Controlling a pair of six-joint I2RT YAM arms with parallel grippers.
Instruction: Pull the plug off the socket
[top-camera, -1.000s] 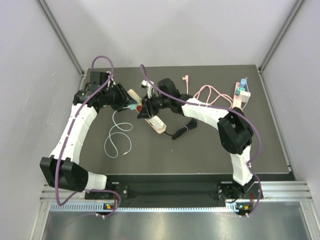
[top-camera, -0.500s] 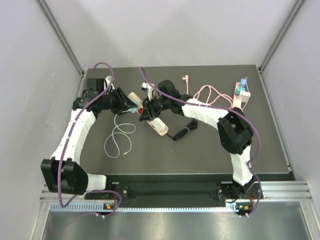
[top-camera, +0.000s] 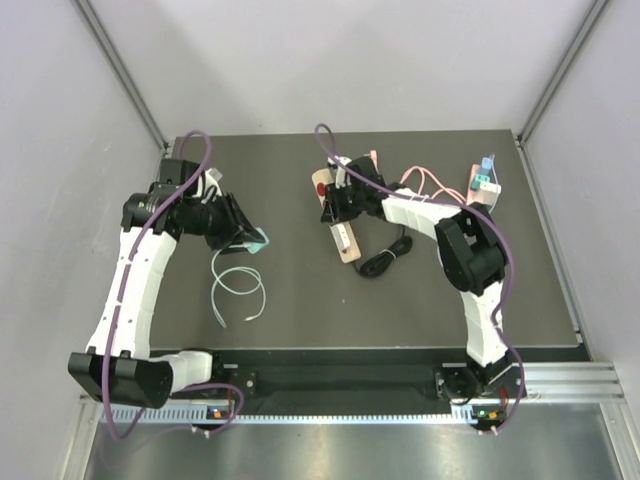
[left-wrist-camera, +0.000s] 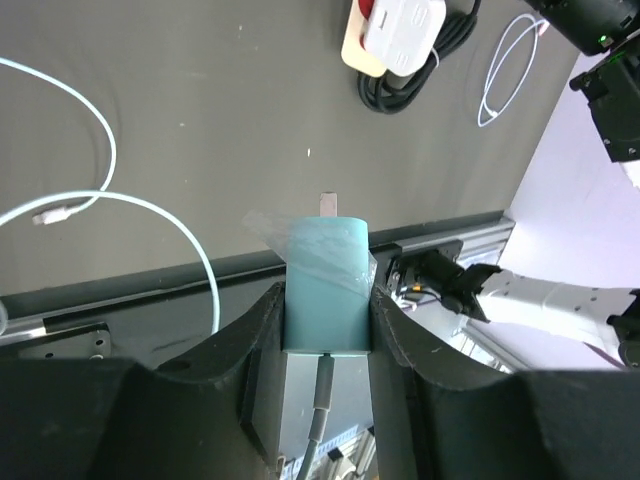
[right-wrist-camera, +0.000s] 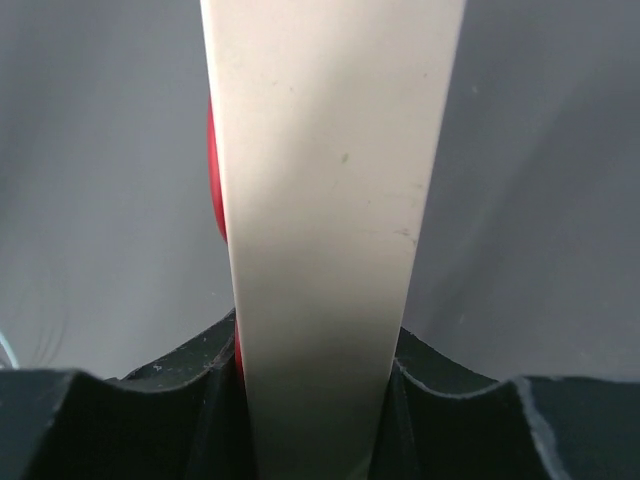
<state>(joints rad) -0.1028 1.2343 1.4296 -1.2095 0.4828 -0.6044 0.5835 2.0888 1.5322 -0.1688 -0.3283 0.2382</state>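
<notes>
A teal plug (left-wrist-camera: 325, 285) with a metal prong (left-wrist-camera: 328, 205) sits clamped in my left gripper (left-wrist-camera: 325, 292), which is shut on it. From above, the left gripper (top-camera: 248, 238) holds the plug (top-camera: 257, 241) well left of the socket and apart from it. The socket is a beige strip (top-camera: 340, 228) with a red switch (top-camera: 321, 187). My right gripper (top-camera: 329, 203) is shut on its middle. In the right wrist view the strip (right-wrist-camera: 330, 200) fills the gap between the fingers (right-wrist-camera: 180, 400). A white plug (left-wrist-camera: 403, 28) stays in the strip.
A white cable (top-camera: 238, 285) trails from the teal plug in loops on the dark mat. A black cord coil (top-camera: 385, 258) lies by the strip's near end. A pink cable (top-camera: 420, 185) and small adapters (top-camera: 483, 185) lie at the back right.
The teal plug has come away from the strip. My left gripper moved toward the near side with it, and my right gripper carried the strip to the right and back.
</notes>
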